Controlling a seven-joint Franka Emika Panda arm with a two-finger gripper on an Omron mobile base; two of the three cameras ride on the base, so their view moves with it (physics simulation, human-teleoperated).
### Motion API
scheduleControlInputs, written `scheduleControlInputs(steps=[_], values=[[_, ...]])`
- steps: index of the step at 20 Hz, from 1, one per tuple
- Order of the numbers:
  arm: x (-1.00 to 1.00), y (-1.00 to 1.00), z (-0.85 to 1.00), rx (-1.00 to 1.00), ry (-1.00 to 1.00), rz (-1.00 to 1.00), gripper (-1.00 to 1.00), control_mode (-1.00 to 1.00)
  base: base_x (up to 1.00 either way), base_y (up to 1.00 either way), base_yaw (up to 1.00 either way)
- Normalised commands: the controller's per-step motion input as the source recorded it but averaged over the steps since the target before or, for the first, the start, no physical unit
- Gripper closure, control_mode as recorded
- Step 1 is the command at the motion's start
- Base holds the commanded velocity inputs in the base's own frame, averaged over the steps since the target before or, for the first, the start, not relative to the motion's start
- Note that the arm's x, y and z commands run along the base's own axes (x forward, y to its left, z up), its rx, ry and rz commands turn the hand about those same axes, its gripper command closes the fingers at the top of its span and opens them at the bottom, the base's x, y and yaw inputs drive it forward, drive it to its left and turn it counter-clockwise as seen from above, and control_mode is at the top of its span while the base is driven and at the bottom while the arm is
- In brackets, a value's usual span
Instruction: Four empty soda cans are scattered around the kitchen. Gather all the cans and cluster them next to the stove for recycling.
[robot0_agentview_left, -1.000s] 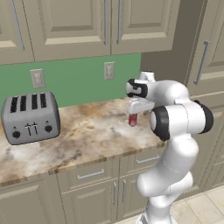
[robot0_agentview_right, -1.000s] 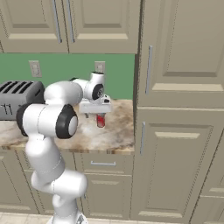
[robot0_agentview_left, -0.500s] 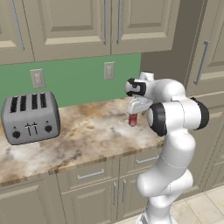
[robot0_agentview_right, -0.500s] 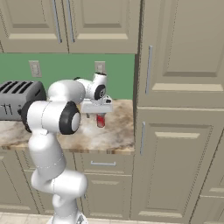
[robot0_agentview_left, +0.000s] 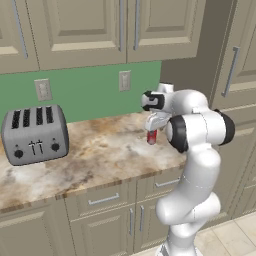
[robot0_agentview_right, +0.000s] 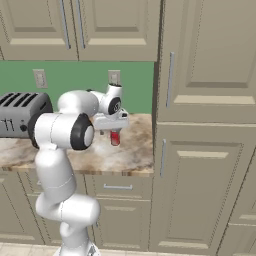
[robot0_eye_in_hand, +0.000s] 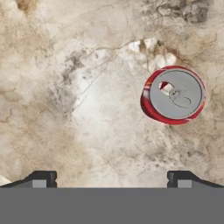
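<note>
Hand view gave us an upright red soda can (robot0_eye_in_hand: 173, 95) with a silver pull-tab lid on the marbled tabletop (robot0_eye_in_hand: 78, 87), our jaws released.

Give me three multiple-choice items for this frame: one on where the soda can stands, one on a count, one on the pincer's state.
1. Where does the soda can stand?
A. On the stone counter, upright
B. On top of the toaster
C. On the floor by the cabinets

2. How many slots does the toaster have on top?
A. Two
B. Four
C. Six

3. What state is the pincer in?
A. Shut on the can
B. Shut and empty
C. Open, holding nothing

Answers:
1. A: the hand view looks straight down on the can's silver lid with marbled stone all around it.
2. B: the left base view shows four dark slots in the toaster's top.
3. C: in the hand view the fingertips stand far apart, with the can off to one side and untouched.
</note>
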Motion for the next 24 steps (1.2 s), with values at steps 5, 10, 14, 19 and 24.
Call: scheduleControlInputs(steps=[5,10,14,19,24], values=[[0.14,0.0,-0.09,0.0,-0.11,0.03,-1.0,-1.0,0.0,0.0,0.0],[0.1,0.0,-0.12,-0.01,-0.12,0.01,-1.0,-1.0,0.0,0.0,0.0],[0.06,0.02,-0.18,0.0,-0.07,0.0,-1.0,-1.0,0.0,0.0,0.0],[0.1,0.02,-0.15,-0.02,-0.07,0.0,-1.0,-1.0,0.0,0.0,0.0],[0.14,0.0,-0.04,-0.08,-0.01,0.0,-1.0,-1.0,0.0,0.0,0.0]])
